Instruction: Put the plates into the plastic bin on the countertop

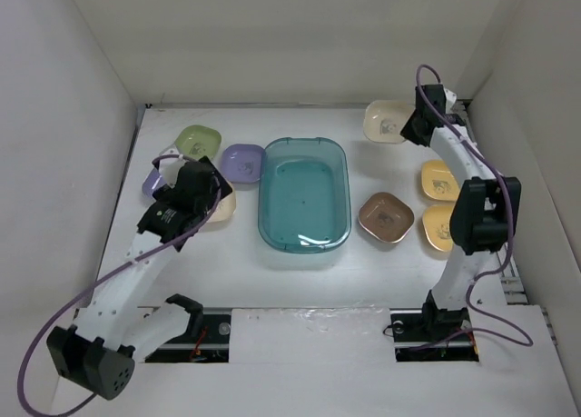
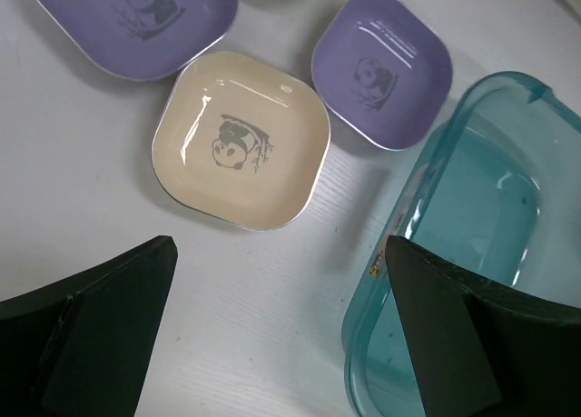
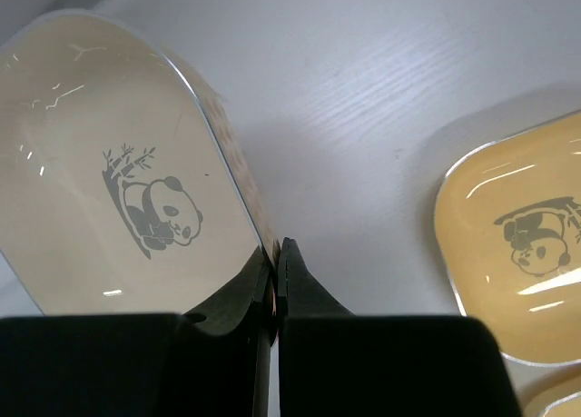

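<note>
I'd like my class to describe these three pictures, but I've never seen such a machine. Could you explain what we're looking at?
This is a robot: a left arm and a right arm bolted to a white table. One picture looks down from above; the others come from a camera on each wrist. On the table lie pastel plates and an empty teal bin. The right gripper is shut on the rim of a cream plate. The left gripper is open, holding nothing, near a second cream plate.
</note>
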### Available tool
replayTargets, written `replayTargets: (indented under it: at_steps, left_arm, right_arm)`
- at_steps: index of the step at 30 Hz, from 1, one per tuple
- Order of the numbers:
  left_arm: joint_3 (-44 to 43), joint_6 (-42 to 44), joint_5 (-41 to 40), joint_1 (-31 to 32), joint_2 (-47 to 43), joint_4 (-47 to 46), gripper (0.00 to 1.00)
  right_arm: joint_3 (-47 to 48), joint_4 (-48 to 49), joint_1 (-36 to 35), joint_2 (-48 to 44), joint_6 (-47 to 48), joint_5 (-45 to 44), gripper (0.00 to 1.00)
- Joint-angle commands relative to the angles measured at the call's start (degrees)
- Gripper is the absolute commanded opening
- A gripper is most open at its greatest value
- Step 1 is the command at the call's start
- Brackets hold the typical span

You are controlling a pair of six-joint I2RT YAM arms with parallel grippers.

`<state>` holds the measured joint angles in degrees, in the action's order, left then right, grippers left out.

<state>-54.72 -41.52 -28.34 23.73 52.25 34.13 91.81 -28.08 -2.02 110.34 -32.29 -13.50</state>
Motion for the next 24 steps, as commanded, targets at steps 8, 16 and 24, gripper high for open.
replayTargets:
  at_steps: [8, 16, 24]
  left_arm:
    - [6.64, -13.4, 2.42, -7.2, 11.82, -6.01, 1.0]
    - [11.82, -19.92, -1.63, -8.25, 15.69, -7.32, 1.0]
    - [17.71, -17.19, 1.0, -14.94, 19.19, -17.86, 0.94]
  right_arm:
    - [-0.49, -0.05, -18.35, -17.26, 5.4, 1.63, 0.0]
    - [-10.94, 4.51, -28.2, -18.23, 1.54, 0.49, 0.0]
    - [-19.73, 9.79, -33.05, -18.94, -7.69, -2.24, 0.0]
